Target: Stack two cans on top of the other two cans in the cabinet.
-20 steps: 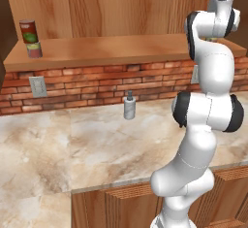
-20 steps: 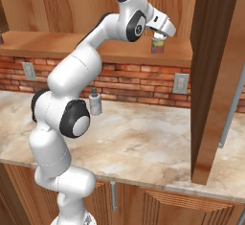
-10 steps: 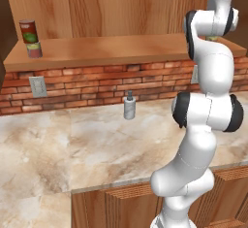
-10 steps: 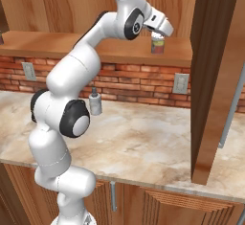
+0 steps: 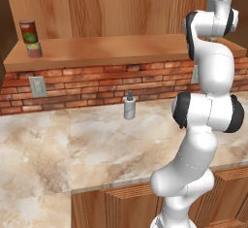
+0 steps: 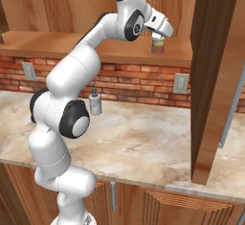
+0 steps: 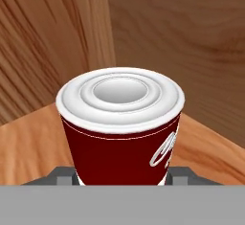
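Note:
In the hand view the red can (image 7: 122, 138), with a white lid and white lettering, stands upright between my fingertips (image 7: 64, 176), which press on its two sides. From the right base view my gripper (image 6: 159, 33) is at the right end of the cabinet shelf (image 6: 72, 44), shut on that can directly over a red and yellow can (image 6: 157, 47); whether the two touch is unclear. At the shelf's left end the dark red-brown can with a green patch (image 5: 28, 31) stands stacked on a pale can (image 5: 34, 50).
A grey pump bottle (image 5: 129, 106) stands on the marble counter (image 5: 72, 144) by the brick wall. A tall wooden side panel (image 6: 213, 75) rises just right of my gripper. The plank back wall (image 7: 182, 42) is close behind the can.
Almost nothing has changed: the arm's upper joint has crept up very slightly, and the cans stay where they were.

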